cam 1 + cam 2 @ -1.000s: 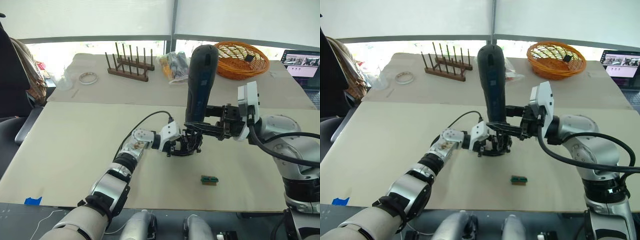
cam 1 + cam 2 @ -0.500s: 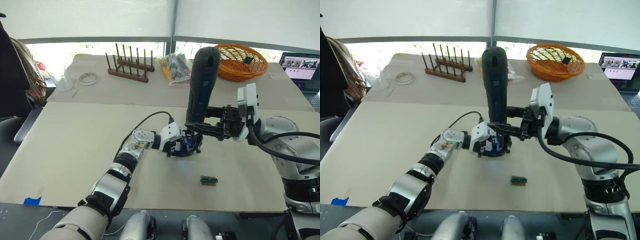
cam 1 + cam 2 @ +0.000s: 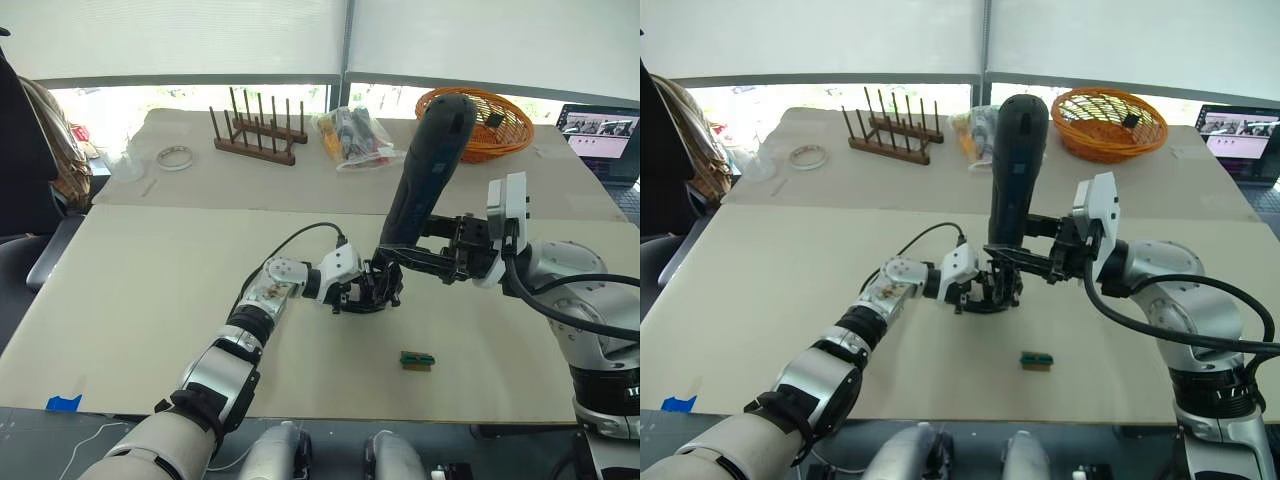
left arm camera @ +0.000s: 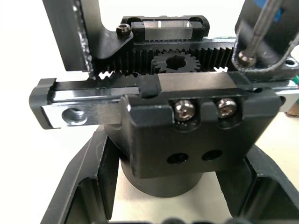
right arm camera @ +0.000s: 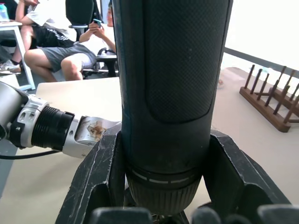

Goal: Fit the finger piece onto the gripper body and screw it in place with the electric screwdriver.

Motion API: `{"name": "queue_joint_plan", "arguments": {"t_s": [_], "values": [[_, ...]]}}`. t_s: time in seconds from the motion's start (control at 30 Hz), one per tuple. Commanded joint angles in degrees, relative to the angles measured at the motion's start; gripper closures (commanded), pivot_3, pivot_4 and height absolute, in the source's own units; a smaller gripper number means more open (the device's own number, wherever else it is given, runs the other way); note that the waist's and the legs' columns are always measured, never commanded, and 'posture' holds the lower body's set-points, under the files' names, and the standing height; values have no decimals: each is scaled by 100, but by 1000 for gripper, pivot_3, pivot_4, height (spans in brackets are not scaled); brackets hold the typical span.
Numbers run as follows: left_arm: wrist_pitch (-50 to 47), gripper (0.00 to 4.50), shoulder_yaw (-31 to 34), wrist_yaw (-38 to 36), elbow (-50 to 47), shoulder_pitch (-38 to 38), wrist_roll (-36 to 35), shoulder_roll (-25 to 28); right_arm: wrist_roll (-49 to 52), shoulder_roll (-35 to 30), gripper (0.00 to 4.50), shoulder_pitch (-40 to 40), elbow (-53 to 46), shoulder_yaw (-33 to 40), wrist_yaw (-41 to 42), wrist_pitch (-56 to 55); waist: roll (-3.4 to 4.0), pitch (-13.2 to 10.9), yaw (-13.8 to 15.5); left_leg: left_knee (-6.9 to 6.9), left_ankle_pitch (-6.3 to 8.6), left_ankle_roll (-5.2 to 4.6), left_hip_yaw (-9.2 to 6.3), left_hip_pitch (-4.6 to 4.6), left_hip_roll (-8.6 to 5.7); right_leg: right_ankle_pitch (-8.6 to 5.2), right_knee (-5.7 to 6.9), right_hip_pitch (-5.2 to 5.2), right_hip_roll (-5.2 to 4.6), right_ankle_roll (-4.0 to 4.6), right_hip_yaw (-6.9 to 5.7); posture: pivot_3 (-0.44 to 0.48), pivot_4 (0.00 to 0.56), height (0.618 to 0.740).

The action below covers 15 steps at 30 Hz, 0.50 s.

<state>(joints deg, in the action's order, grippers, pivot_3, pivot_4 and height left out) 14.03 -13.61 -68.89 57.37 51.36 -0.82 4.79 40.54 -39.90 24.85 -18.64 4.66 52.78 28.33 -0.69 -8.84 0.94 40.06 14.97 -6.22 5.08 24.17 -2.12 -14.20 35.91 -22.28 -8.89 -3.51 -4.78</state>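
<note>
My left gripper [image 3: 375, 290] is closed on the gripper body [image 4: 187, 116] and holds it just above the middle of the worktop [image 3: 150, 290]. My right gripper [image 5: 163, 186] is clamped around the electric screwdriver [image 3: 425, 170]. The tool leans away from the gripper body at the top, and its thin metal bit [image 4: 259, 28] comes down to the gripper body's top edge.

In the left wrist view I see two silver screws [image 4: 184, 108] already sitting in the front plate, right next to each other. Two dark holes [image 4: 177, 159] under them are empty. The bit tip is close beside the screws, at a hole near the toothed rail.

I cannot tell for sure which black part is the finger piece. I think some screwing is done, and more may be left.

A tiny green-and-brown block [image 3: 418, 360] lies on the worktop near the gripper body, on my side.
</note>
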Motion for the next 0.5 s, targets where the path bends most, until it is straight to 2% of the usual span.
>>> {"name": "queue_joint_plan", "arguments": {"t_s": [0.03, 0.2, 0.27, 0.33, 0.5], "values": [[136, 2159, 90, -123, -98, 120, -50, 33, 4, -37, 2546, 52, -19, 242, -475, 378, 0, 0, -4, -1, 0, 0, 1, 4, -1, 0, 0, -1, -3, 0, 0, 0, 150, 740], [162, 2159, 52, -138, 52, 172, 27, -33, 1038, 186, 2546, 852, -605, 865, -892, 436, 5, -10, -15, -2, -3, -4, 9, 28, -6, 1, 11, -16, -8, 2, -33, 0, 150, 740], [170, 2159, 46, -195, 112, 207, 51, -59, 1275, 141, 2546, 1031, -716, 958, -1027, 599, 5, -10, -8, 4, -28, -44, 15, 75, -12, 6, 24, -69, -18, 9, -64, 0, 150, 740], [185, 2159, 44, -232, 167, 233, 67, -83, 1419, 128, 2547, 1053, -789, 998, -1107, 715, 6, -10, 21, 14, -31, -47, 11, 104, -17, 8, 27, -89, -19, 9, -86, 0, 150, 740], [222, 2159, 26, -342, 337, 303, 115, -162, 1477, 141, 2547, 825, -1092, 1023, -1262, 801, 5, -10, 21, 15, -35, -55, 18, 107, -23, 11, 29, -72, -14, 2, -131, 0, 150, 740]]}}
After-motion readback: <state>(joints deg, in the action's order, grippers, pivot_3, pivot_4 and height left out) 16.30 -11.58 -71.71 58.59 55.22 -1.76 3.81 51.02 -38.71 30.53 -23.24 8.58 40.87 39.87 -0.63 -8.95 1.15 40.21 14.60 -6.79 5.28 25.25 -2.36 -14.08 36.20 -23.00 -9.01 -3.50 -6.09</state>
